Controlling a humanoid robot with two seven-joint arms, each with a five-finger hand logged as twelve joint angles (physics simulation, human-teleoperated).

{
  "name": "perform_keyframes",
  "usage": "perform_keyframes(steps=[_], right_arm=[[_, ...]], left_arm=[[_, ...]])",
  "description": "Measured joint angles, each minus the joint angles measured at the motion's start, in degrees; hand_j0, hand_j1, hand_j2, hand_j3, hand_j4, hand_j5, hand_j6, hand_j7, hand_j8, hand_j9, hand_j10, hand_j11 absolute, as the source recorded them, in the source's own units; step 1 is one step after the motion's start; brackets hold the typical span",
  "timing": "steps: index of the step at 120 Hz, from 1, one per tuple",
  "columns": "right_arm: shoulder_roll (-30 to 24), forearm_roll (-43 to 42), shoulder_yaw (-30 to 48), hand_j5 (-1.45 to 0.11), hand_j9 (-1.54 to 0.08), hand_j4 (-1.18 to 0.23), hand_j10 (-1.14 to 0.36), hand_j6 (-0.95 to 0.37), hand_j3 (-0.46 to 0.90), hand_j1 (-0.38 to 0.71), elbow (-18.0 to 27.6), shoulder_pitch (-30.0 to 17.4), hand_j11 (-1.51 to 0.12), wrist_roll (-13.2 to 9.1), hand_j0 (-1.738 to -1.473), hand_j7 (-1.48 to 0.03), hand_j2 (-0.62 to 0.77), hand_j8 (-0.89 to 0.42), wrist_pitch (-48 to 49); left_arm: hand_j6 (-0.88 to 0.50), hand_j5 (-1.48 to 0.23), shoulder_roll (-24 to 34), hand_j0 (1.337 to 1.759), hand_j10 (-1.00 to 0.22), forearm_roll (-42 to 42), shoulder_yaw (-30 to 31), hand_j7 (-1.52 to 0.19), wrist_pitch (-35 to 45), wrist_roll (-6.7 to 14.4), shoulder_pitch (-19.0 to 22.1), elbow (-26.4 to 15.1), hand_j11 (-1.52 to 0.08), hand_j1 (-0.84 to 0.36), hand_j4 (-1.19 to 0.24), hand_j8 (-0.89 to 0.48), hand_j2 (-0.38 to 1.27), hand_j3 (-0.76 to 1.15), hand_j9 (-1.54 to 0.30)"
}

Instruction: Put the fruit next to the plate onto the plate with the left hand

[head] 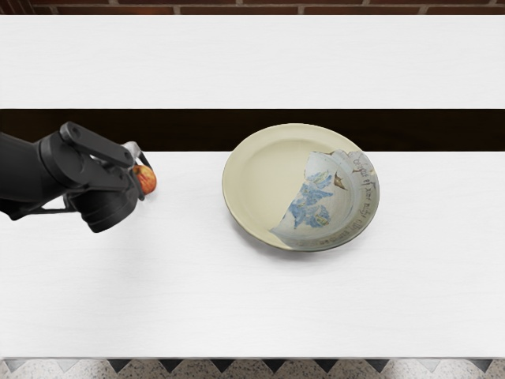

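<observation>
One fruit in left hand; plate script illegible

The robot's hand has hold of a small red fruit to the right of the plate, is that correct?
Not quite: the fruit is to the left of the plate, not the right. The head view shows the left hand closed on it there.

Bright, even light washes the white desk almost flat, its grain barely showing. The plate casts only a thin, soft shadow along its near rim. The black left hand loses detail in its darkness and is perhaps slightly blurred.
</observation>
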Motion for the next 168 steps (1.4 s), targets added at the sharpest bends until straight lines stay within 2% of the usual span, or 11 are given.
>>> perform_keyframes(steps=[33,38,56,72,93,100,106,113,168], right_arm=[[0.0,0.0,0.02,0.0,0.0,0.0,0.0,0.0,0.0,-0.35,0.0,0.0,0.0,0.0,-1.658,0.0,0.0,0.0,0.0],[0.0,0.0,0.01,0.0,0.0,0.0,0.0,0.0,0.0,-0.35,0.0,0.0,0.0,0.0,-1.658,0.0,0.0,0.0,-0.01],[0.0,0.0,0.0,0.0,0.0,0.0,0.0,0.0,0.0,-0.35,0.0,0.0,0.0,0.0,-1.658,0.0,0.0,0.0,-0.01],[0.0,0.0,0.0,0.0,0.0,0.0,0.0,0.0,0.0,-0.35,0.0,0.0,0.0,0.0,-1.658,0.0,0.0,0.0,-0.01],[0.0,0.0,0.0,0.0,0.0,0.0,0.0,0.0,0.0,-0.35,0.0,0.0,0.0,0.0,-1.658,0.0,0.0,0.0,0.0],[0.0,0.0,0.0,0.0,0.0,0.0,0.0,0.0,0.0,-0.35,0.0,0.0,0.0,0.0,-1.658,0.0,0.0,0.0,-0.01],[0.0,0.0,0.0,0.0,0.0,0.0,0.0,0.0,0.0,-0.35,0.0,0.0,0.0,0.0,-1.658,0.0,0.0,0.0,0.0],[0.0,0.0,0.0,0.0,0.0,0.0,0.0,0.0,0.0,-0.35,0.0,0.0,0.0,0.0,-1.658,0.0,0.0,0.0,0.0],[0.0,0.0,0.0,0.0,0.0,0.0,0.0,0.0,0.0,-0.35,0.0,0.0,0.0,0.0,-1.658,0.0,0.0,0.0,0.0]], left_arm=[[-0.38,-0.84,-0.45,1.655,-0.62,-0.16,-0.18,-0.84,-0.02,-0.06,-3.16,0.0,-0.83,-0.3,-0.51,-0.47,0.24,0.0,-0.83],[-0.38,-0.84,-0.64,1.655,-0.62,-0.12,-0.34,-0.84,-0.03,-0.06,-3.9,0.08,-0.84,-0.28,-0.52,-0.48,0.16,0.0,-0.84],[-0.38,-0.85,-3.89,1.655,-0.63,-0.15,-0.94,-0.85,-0.02,-0.05,-6.45,0.24,-0.84,-0.27,-0.52,-0.48,0.15,0.0,-0.84],[-0.39,-0.84,-4.34,1.655,-0.62,0.02,-3.12,-0.84,-0.04,-0.15,-7.14,0.42,-0.83,-0.26,-0.53,-0.49,0.12,0.0,-0.83],[-0.39,-0.83,-5.16,1.657,-0.62,0.33,-6.12,-0.83,-0.04,-0.36,-8.29,0.78,-0.81,-0.28,-0.54,-0.49,0.26,0.0,-0.81],[-0.39,-0.82,-5.85,1.656,-0.61,0.48,-6.93,-0.82,-0.06,-0.42,-8.88,0.9,-0.81,-0.28,-0.53,-0.48,0.22,0.0,-0.81],[-0.41,-0.82,-6.18,1.657,-0.61,0.52,-7.84,-0.81,-0.01,-0.46,-9.19,0.99,-0.8,-0.3,-0.54,-0.49,0.32,0.0,-0.8],[-0.43,-0.82,-6.23,1.658,-0.61,0.57,-8.51,-0.81,-0.04,-0.49,-9.15,1.15,-0.8,-0.32,-0.54,-0.5,0.36,0.0,-0.8],[-0.46,-0.79,-6.23,1.658,-0.6,0.8,-16.5,-0.78,0.04,-0.6,-9.52,2.28,-0.78,-0.3,-0.57,-0.52,0.35,0.0,-0.78]])
